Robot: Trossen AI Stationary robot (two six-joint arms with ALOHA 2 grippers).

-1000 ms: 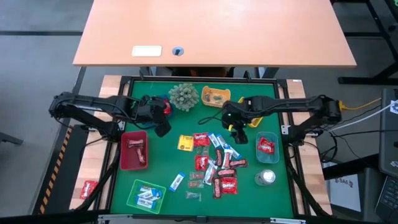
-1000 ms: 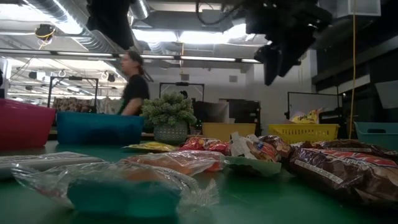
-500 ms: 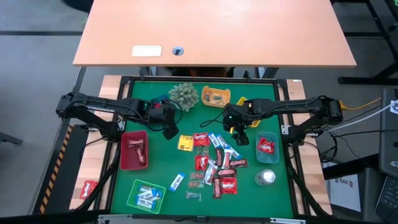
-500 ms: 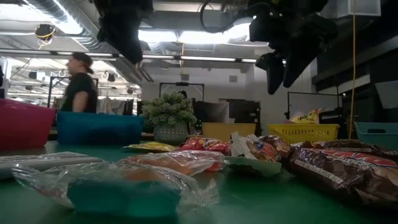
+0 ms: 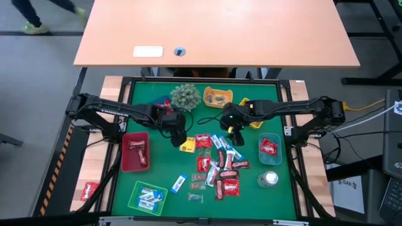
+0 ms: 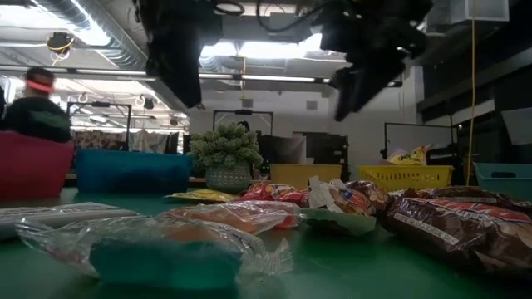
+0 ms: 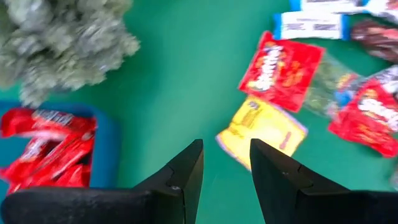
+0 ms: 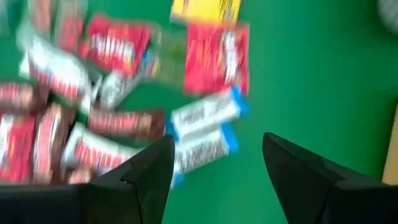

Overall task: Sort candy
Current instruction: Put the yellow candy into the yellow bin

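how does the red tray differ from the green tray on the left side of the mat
The red tray is the bigger of the two and holds red-wrapped candy; the green tray holds blue-white packets. The red tray lies farther from the mat's near edge than the green tray. Both are open plastic trays lying flat.

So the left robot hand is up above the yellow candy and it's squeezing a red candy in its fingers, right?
Not quite. The left gripper is above the yellow candy, but it holds nothing: the left wrist view shows bare green mat between its open fingers. The red candy lies on the mat beyond it.
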